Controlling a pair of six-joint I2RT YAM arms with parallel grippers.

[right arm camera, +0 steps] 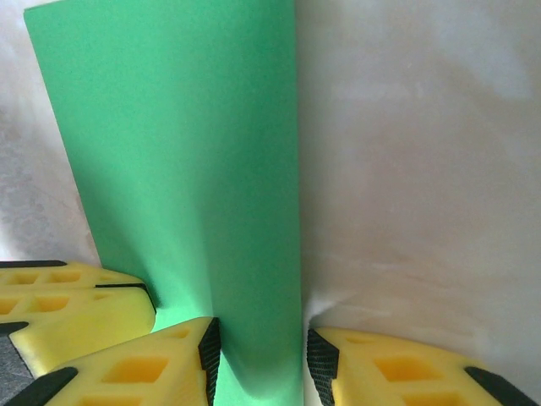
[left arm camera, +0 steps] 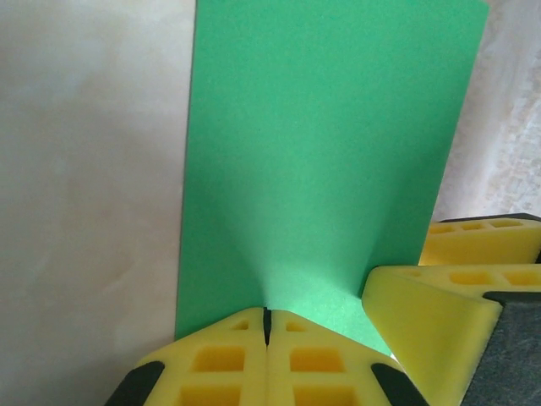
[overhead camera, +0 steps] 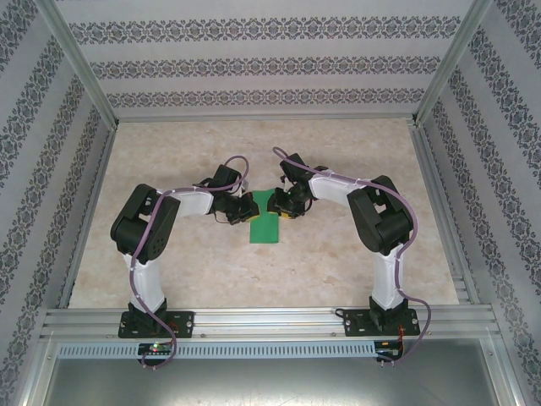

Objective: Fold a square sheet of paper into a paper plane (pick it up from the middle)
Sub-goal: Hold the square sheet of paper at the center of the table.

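Observation:
The square sheet of paper is bright green and lies in the middle of the table as a tall rectangle. Both grippers meet at its middle. My left gripper is shut, its yellow pads pressed together on the paper. The paper rises into a soft ridge toward that seam. My right gripper stands open with its jaws astride a raised strip of the paper, one pad on each side. The right gripper's fingers sit just beside the left ones.
The pale marbled table spreads bare around the paper. Aluminium frame rails run along the near edge, and patterned walls close in the sides and back. The left gripper's fingers crowd the right wrist view's lower left.

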